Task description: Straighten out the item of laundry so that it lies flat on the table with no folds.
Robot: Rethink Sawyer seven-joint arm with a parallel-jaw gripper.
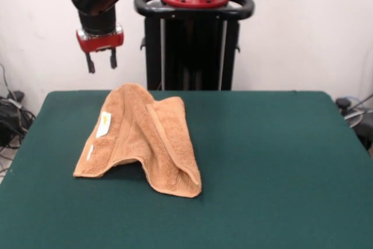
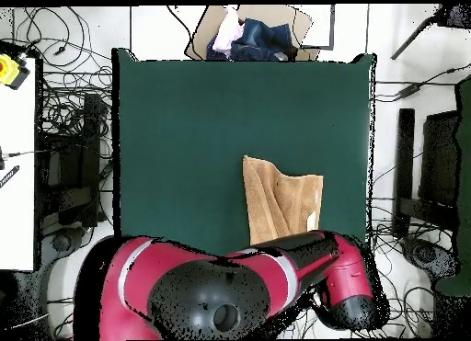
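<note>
My gripper (image 1: 101, 61) hangs with its two fingers parted and nothing between them, in open air above the far edge of the table (image 1: 280, 161), beyond the crumpled towel (image 1: 140, 141). The towel, humped and folded over itself, is the only obstacle on the green top. Bare felt lies open on every side of it but the far one, widest to the front view's right.

The towel (image 1: 140, 138) is soft, looped terry cloth with flatter woven bands and a smooth white tag (image 1: 104, 124). The worktop (image 1: 268, 161) looks matt and felt-like. The arm (image 2: 276, 273) has glossy plastic shells.
</note>
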